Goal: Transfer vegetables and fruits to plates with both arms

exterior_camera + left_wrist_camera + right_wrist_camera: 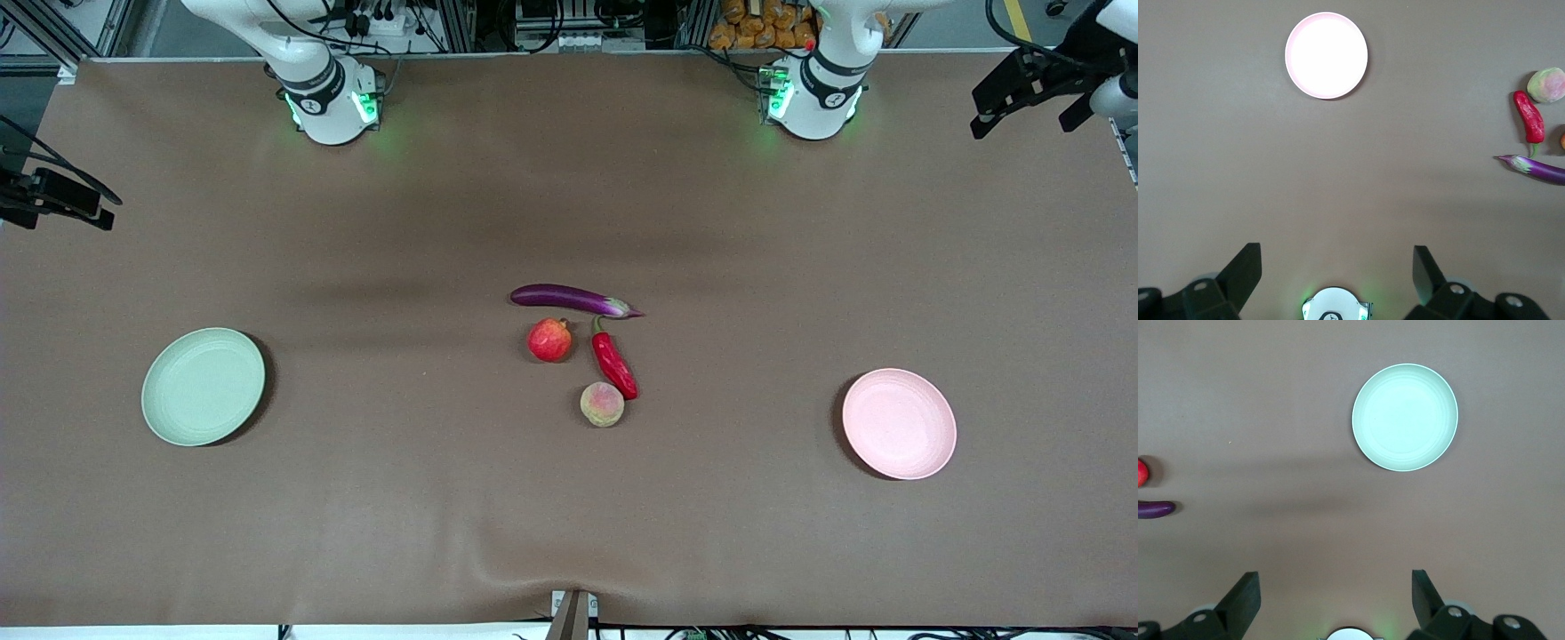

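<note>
text: none legible | labels: none | brands: none | numbers: none | signs: none

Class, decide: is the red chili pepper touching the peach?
Cannot tell. In the front view the chili pepper tip meets the peach outline; the left wrist view shows no plain gap either.

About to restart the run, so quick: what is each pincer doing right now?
Left pincer: open, holding nothing, raised above bare table.
Right pincer: open, holding nothing, raised above bare table.
</note>
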